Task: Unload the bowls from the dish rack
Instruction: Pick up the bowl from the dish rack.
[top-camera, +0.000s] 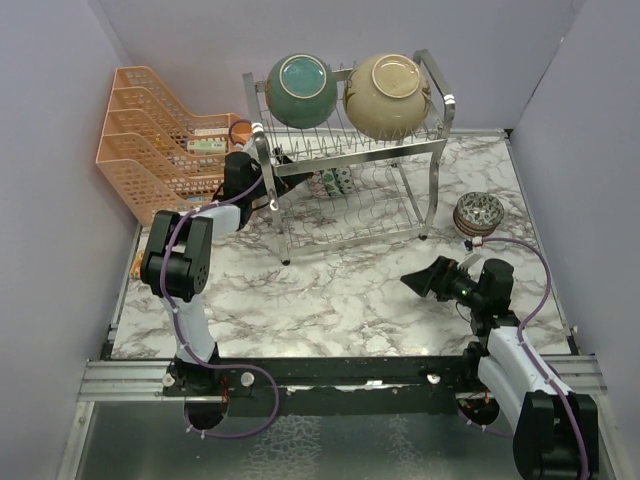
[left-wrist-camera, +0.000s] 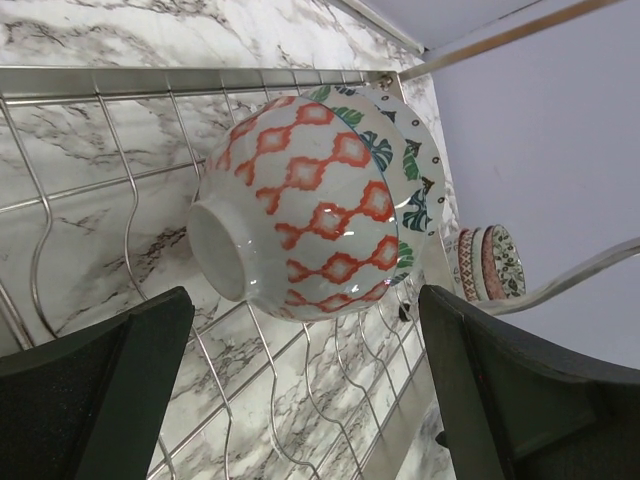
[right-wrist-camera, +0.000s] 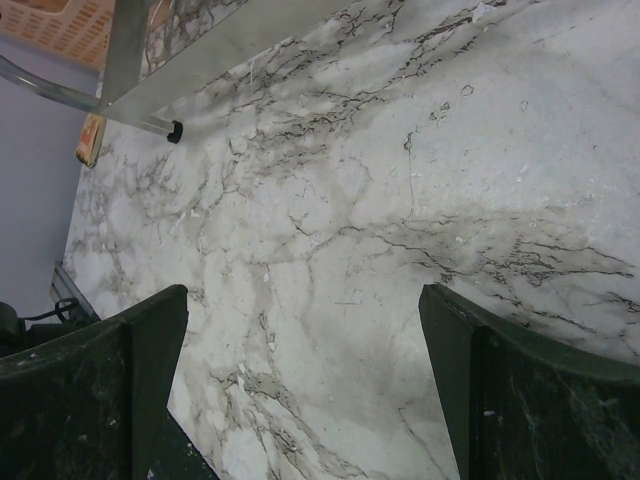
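Only the left wrist view shows us the small bowls closely. A red-patterned bowl (left-wrist-camera: 310, 210) lies on its side in the rack's (top-camera: 434, 185) lower tier. Its foot faces the left gripper (left-wrist-camera: 305, 300) and its rim faces away, against a leaf-patterned bowl (left-wrist-camera: 408, 165) behind it. The jaws stand wide, with the red bowl just ahead between them, untouched. Only the top view shows the teal bowl (top-camera: 301, 90) and cream bowl (top-camera: 388, 95) on edge on the upper tier, mouths away from the arms. The right gripper (right-wrist-camera: 302, 300) gapes over the marble table (right-wrist-camera: 400, 200), holding nothing.
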